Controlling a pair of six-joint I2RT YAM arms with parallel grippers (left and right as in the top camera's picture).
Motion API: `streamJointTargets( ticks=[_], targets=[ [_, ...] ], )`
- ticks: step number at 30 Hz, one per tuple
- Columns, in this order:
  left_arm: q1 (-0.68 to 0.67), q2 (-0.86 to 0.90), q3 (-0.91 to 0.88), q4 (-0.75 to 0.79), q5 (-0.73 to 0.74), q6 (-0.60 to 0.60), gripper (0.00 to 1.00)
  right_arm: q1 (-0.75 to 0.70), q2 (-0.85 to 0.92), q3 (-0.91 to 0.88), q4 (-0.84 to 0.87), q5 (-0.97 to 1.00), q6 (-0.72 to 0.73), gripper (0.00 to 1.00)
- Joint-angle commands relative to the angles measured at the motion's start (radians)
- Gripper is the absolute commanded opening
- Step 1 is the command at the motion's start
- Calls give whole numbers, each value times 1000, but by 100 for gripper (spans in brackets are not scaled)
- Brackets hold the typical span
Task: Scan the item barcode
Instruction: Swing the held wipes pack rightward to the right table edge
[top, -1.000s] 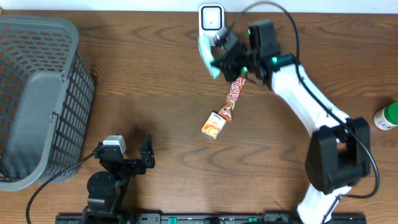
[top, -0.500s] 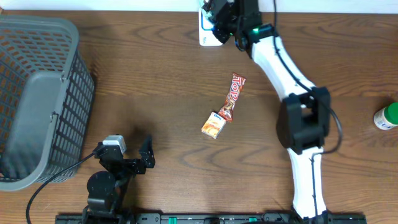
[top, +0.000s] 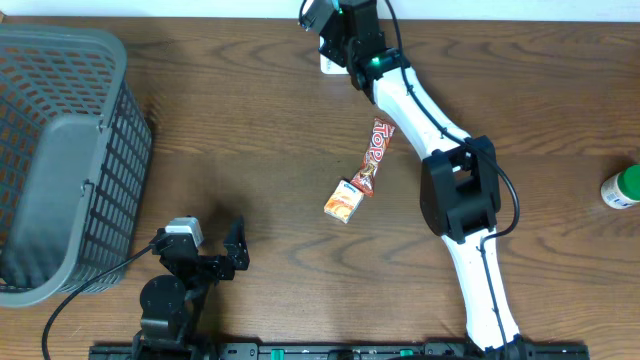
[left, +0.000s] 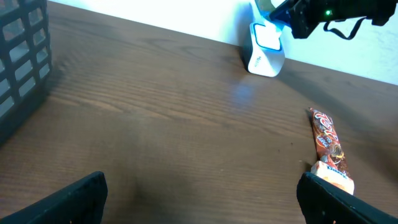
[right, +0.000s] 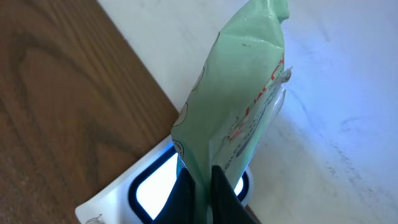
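**A:** While the right claw (right: 200, 186) has the green packet (right: 242, 93) up at the scanner (right: 155, 186), why that pose?

**B:** Packet stands upright just over the scanner's lit window. My read is that the printed face is being offered to the glass so the code can be read. Barcode itself isn't visible.

**A:** Touching the scanner?

**B:** Can't tell. It's very close. In the overhead view the arm covers most of the scanner.

**A:** Grip?

**B:** Right fingers are pinched together on the packet's lower edge, with thin film between them and no gap showing. They touch nothing else.

**A:** Left claw (left: 202, 196)?

**B:** Fingers spread fully apart, holding nothing, touching nothing. It sits well apart from the scanner and faces it across the table (top: 250, 120). Looks parked there to leave the right arm room.

**A:** Other stock?

**B:** Snack bar (top: 378, 155) and orange box (top: 343, 200) lie flat between the scanner and the left claw, with the bar's end against the box. Likely next in the queue. Basket (top: 60, 150) is well apart from the scanner, on the left claw's side. Probably the drop bin, but that's a guess.

**A:** Risk?

**B:** The film is floppy. If it sags or curls, the code may face away from the window.
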Motion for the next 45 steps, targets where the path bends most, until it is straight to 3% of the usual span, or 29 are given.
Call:
streamJointTargets(
  ticks=[1, 8, 22, 26, 35, 45],
  targets=[
    [2, -6, -14, -29, 13, -9, 98, -5, 13, 27, -4, 40, -48, 1],
    [2, -6, -14, -29, 13, -9, 98, -8, 17, 26, -6, 110, -159, 1],
    [2, -6, -14, -29, 13, -9, 98, -22, 21, -18, -17, 106, -175, 1],
    [2, -6, -14, -29, 13, -9, 98, -12, -4, -18, -69, 97, -118, 1],
    [2, -6, -14, -29, 13, -9, 98, -26, -233, -18, -528, 153, 53, 1],
    [2, -6, -14, -29, 13, -9, 98, -172, -403, -18, -1098, 483, 576, 1]
  ],
)
